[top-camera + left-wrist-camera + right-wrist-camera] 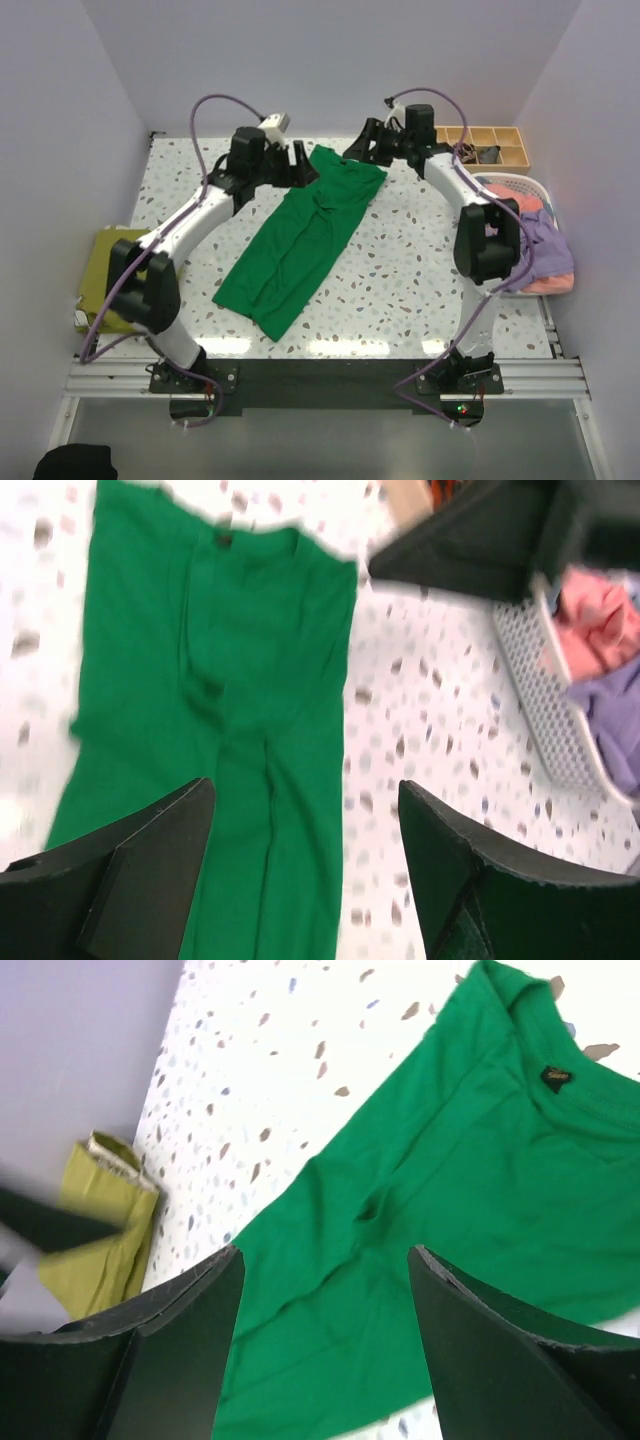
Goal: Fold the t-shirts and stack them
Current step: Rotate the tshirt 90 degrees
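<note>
From above, the green t-shirt (300,245) lies flat on the speckled desk (420,260), folded lengthwise into a long band. It runs slantwise from near the middle of the near edge, a little to the left, up to the middle of the far edge, where its collar end lies. The left gripper (297,163) is at the left side of that collar end and the right gripper (366,142) is just beyond it by the far edge. An olive-yellow t-shirt (105,270) lies folded at the left edge. A white slatted basket (528,186) stands at the right edge with a lavender t-shirt (547,240) and a coral-pink t-shirt (552,283) heaped in it and spilling over its near rim. A wooden tray (495,146) with compartments sits in the far right corner.

In the left wrist view the two black fingers (150,870) are spread wide with nothing between them, above the green cloth and clear of it. The collar, with a small dark label (224,540), is at the top, and the basket with the pink and lavender cloth is at the right.

In the right wrist view this gripper's fingers (500,1360) are also spread wide and hold nothing, above the green band. The olive-yellow shirt shows at the left
</note>
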